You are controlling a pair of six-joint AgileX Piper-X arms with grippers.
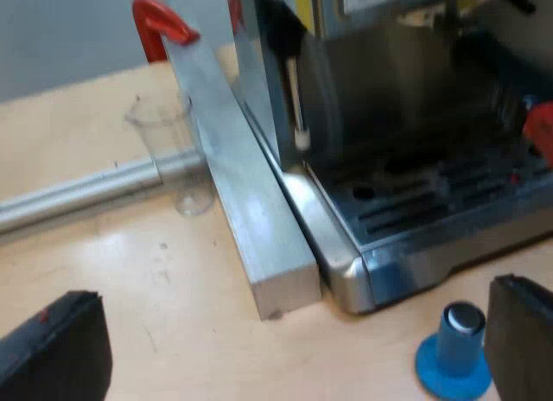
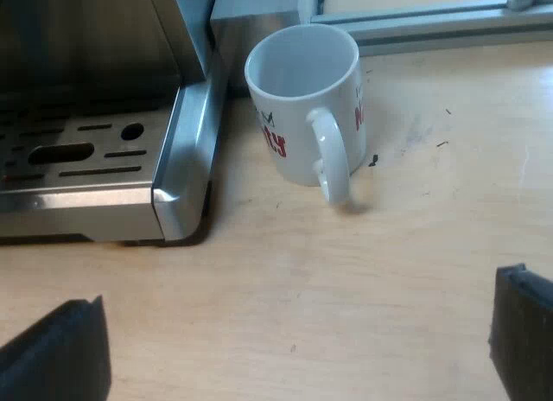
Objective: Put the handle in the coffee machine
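The steel espresso machine (image 1: 415, 98) stands close ahead of my left gripper (image 1: 289, 366), whose black fingers (image 1: 52, 353) are open with bare table between them. At the machine's front, above the slotted drip tray (image 1: 449, 202), a red end (image 1: 540, 129) shows below a dark blurred part; I cannot tell whether it is locked in. A blue tamper (image 1: 454, 353) stands on the table close to one left finger. My right gripper (image 2: 289, 358) is open over bare wood, short of a white mug (image 2: 307, 107) beside the drip tray's corner (image 2: 177, 189).
A clear measuring glass (image 1: 173, 150) stands by a long aluminium bar (image 1: 251, 211) that runs along the machine's side. A red clamp (image 1: 160, 25) sits at the bar's far end. A metal rail (image 2: 432, 25) lies behind the mug.
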